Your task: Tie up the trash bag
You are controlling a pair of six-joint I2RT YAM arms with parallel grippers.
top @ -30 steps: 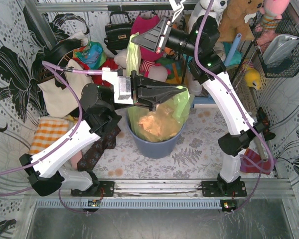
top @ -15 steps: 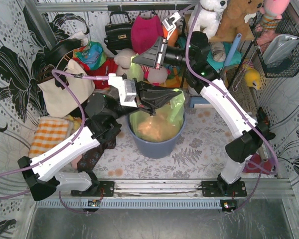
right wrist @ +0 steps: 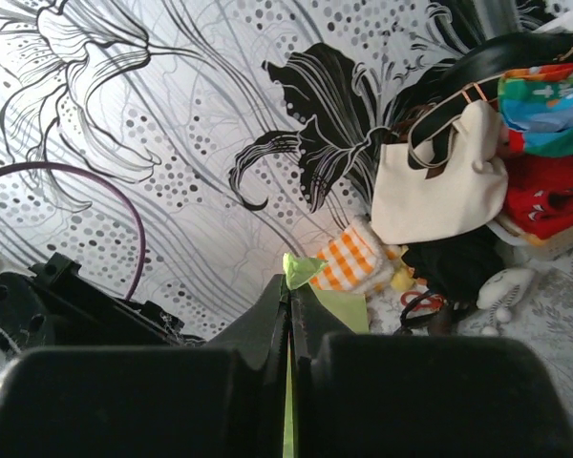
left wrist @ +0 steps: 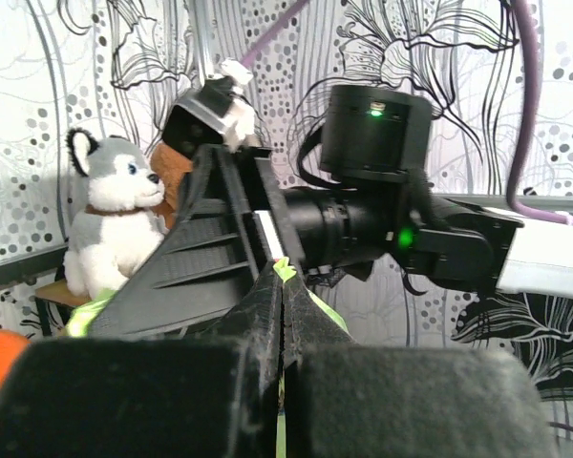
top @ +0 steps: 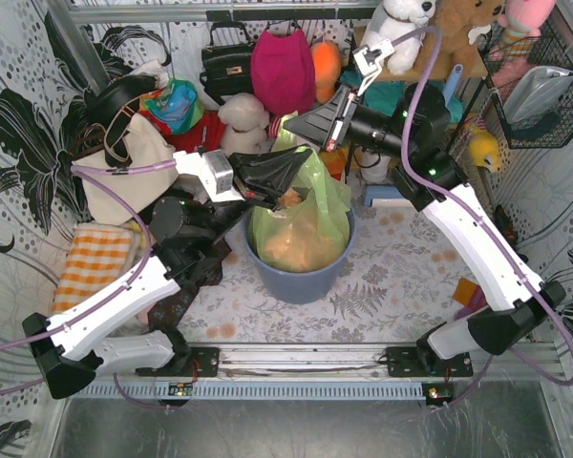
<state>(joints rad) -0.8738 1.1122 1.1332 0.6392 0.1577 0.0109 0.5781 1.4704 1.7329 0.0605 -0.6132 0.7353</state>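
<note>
Trash bag (top: 310, 224), lime-green and translucent, stands in the round blue-grey bin (top: 301, 284) in the middle of the tabletop (top: 382, 277), which has a fern-patterned cover. The bag's body fills the bin's mouth and rises above its rim, and tan crumpled paper (top: 301, 240) shows through the plastic.

The two arms are the biggest things in the top view. The left arm (top: 124, 296) reaches up from the lower left, and the right arm (top: 477, 239) reaches from the lower right. Both bend inward so their ends meet above the far side of the bin.

Soft goods are piled along the back wall. A cream tote (top: 124, 176) is at the left, with an orange checked cloth (top: 91, 258) below it. A magenta fabric bag (top: 282, 67) hangs beside a black handbag (top: 224, 62). A grey-and-white husky plush (top: 396, 19) sits further right (the left wrist camera also sees it).

The left gripper (top: 301, 162) is closed on the bag's upper edge, just above the bin. In its wrist view the fingers (left wrist: 258, 315) press together, and a thin strip of green plastic (left wrist: 285, 270) comes out between them.

The right gripper (top: 291, 122) sits just behind the left one, and is also clamped on the bag. Its wrist view shows closed fingers (right wrist: 267, 305) with a small green corner (right wrist: 301, 270) poking out past the tips. The two pinched parts of the bag's edge are pulled up from the bag's mouth.
</note>
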